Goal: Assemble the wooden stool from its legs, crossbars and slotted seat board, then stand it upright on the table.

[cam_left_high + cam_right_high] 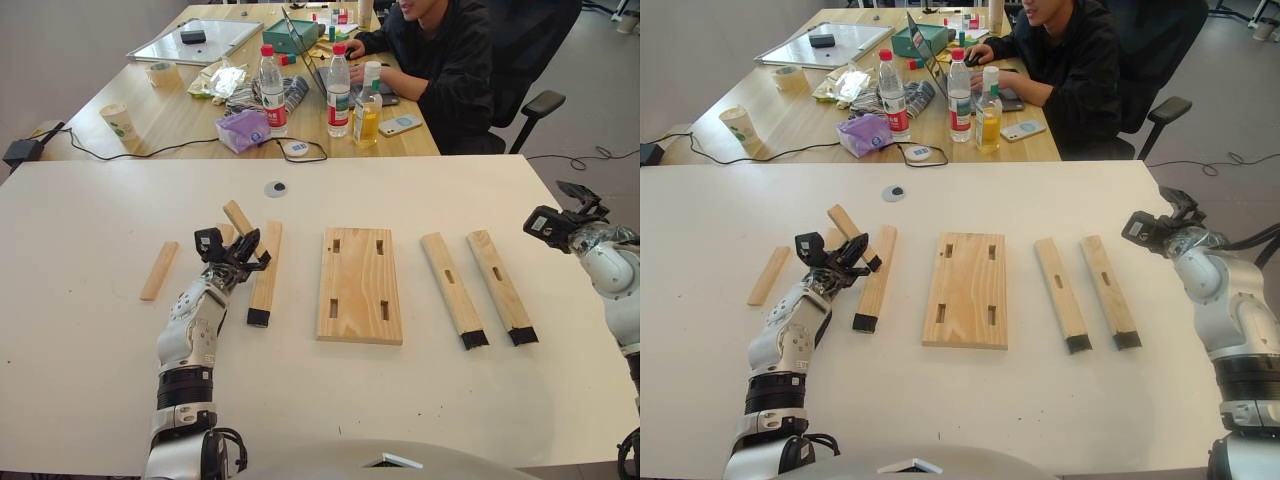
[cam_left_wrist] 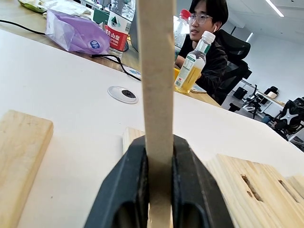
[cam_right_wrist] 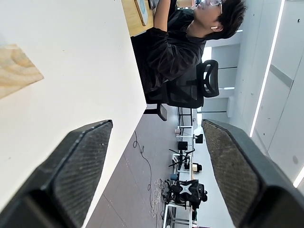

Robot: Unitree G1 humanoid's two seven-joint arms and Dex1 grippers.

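Note:
The slotted seat board [image 1: 360,283] lies flat mid-table. Two legs [image 1: 453,289] [image 1: 500,285] with black feet lie to its right, and a third leg [image 1: 265,272] to its left. My left gripper [image 1: 243,252] is shut near the black-footed end of a fourth leg [image 1: 238,215], which slants away beside that third leg; the left wrist view has the leg [image 2: 156,85] clamped between black fingers [image 2: 126,185]. A crossbar [image 1: 159,270] lies further left. My right gripper [image 1: 565,215] hovers open by the table's right edge, its pads [image 3: 80,166] wide apart with nothing between them.
A round cable grommet [image 1: 275,188] sits behind the parts. Beyond the white table [image 1: 420,400] a wooden desk [image 1: 160,120] carries bottles [image 1: 339,90], a purple bag and cables, and a person sits there. The table's front half is bare.

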